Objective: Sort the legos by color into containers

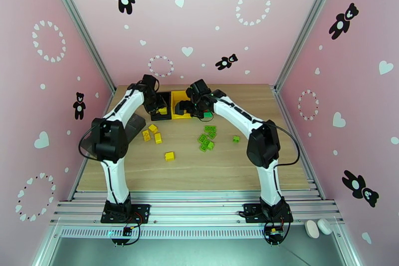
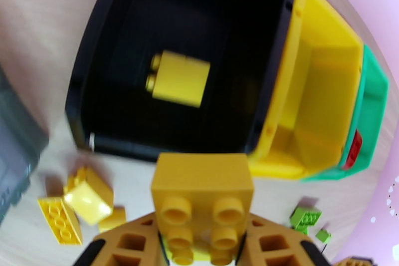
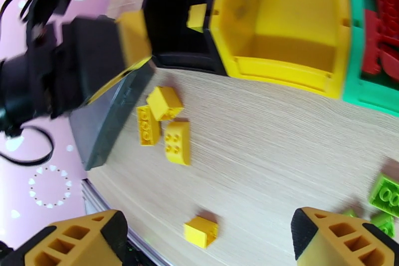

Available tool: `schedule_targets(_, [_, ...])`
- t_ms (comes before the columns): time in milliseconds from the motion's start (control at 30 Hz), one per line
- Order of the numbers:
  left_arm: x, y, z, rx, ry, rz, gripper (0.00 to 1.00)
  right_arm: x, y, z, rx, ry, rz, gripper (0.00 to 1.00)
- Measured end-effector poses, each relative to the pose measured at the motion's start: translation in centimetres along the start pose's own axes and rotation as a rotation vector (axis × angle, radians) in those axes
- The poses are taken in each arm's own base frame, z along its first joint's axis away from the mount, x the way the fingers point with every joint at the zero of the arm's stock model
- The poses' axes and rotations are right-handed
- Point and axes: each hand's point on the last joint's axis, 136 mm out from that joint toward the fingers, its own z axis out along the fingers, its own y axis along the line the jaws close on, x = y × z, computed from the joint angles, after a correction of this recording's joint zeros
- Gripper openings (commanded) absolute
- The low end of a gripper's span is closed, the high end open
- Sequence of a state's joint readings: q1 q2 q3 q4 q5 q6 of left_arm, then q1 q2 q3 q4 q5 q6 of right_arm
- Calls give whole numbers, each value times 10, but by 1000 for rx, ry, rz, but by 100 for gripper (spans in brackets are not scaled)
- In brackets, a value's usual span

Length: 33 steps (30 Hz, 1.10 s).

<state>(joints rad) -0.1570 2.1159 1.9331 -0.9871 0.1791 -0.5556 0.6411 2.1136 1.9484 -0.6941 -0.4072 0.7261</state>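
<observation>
My left gripper (image 2: 202, 234) is shut on a yellow lego brick (image 2: 202, 189), studs toward the camera, just in front of the black bin (image 2: 99, 127). Another yellow brick (image 2: 177, 78) lies inside that bin. The yellow bin (image 2: 319, 97) looks empty, and the green bin (image 2: 376, 97) to the right of it holds red bricks (image 3: 381, 12). My right gripper (image 3: 207, 224) hangs open and empty above the table in front of the bins. Loose yellow bricks (image 3: 164, 125) and a single one (image 3: 201, 231) lie below it. Green bricks (image 1: 207, 137) are scattered on the right.
The dark grey tray (image 3: 107, 122) lies left of the black bin, next to the yellow bricks (image 1: 152, 133). One green brick (image 1: 236, 138) sits apart to the right. Pink walls close in the table on three sides. In the top view, both arms meet over the bins (image 1: 172, 98).
</observation>
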Motion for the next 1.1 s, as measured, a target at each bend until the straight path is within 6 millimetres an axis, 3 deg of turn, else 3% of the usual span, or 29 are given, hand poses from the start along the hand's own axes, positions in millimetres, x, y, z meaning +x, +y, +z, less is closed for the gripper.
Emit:
schedule_targets(133, [-21,-2,10,-10,-4,8,55,4,-2,7,-13,26,7,88])
schedule_targets(267, [-32,-6,11,-8,-13,24,70,2,2,5,-23,26,5,87])
schedule_targets(500, [-23,-2,8,-19,4,30,75,5,-3,4,-8,40,5,85])
schedule_targets(700, [15,11,-13,-54,36,42,76,21,-24,12,54,77,9,85])
schedule_targets(900, [72,17,-34,-81,59,84,78,54,-50,9,150,130,9,86])
schedule_targets(1100, [143,37,-25,-138,140,108,84,83,-57,-11,201,137,-14,89])
